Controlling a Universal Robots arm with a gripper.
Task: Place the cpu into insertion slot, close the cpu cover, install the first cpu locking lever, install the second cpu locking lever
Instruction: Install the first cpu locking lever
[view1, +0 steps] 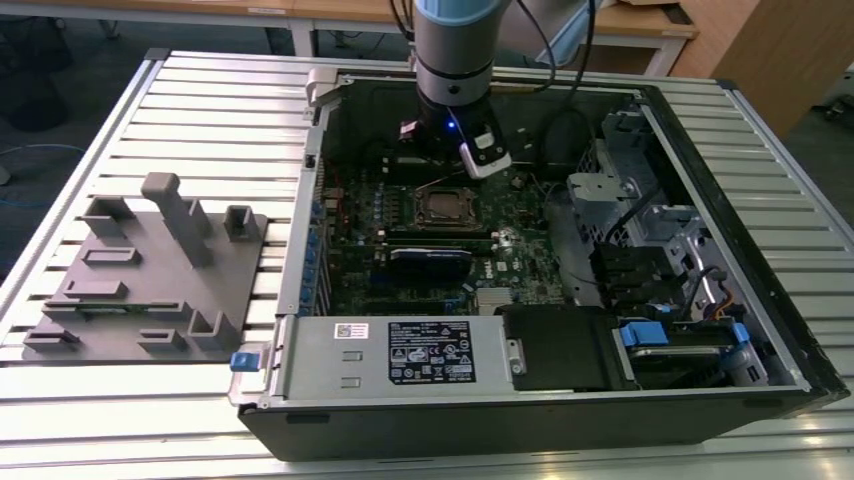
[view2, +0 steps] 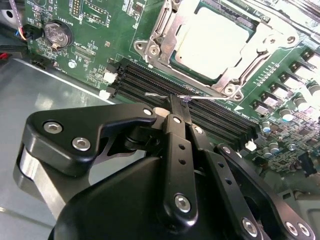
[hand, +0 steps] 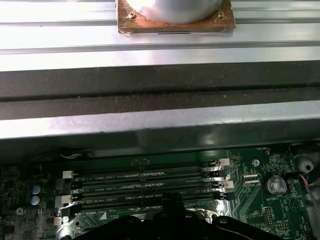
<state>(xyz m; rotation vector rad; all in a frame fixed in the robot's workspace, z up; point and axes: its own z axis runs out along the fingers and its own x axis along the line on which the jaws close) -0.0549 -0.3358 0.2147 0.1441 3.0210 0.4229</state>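
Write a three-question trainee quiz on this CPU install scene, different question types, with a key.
1. True or false: the cpu already lies in the insertion slot.
2. In the second wrist view, what does the pincer hover over? A) the memory slots beside the socket B) the coin battery C) the grey fixture tray
3. Fill in: the cpu cover lies ____ over the chip.

Key: 1 true; 2 A; 3 closed.

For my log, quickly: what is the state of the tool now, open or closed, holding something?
Tool: closed on the thin wire locking lever beside the cpu cover.
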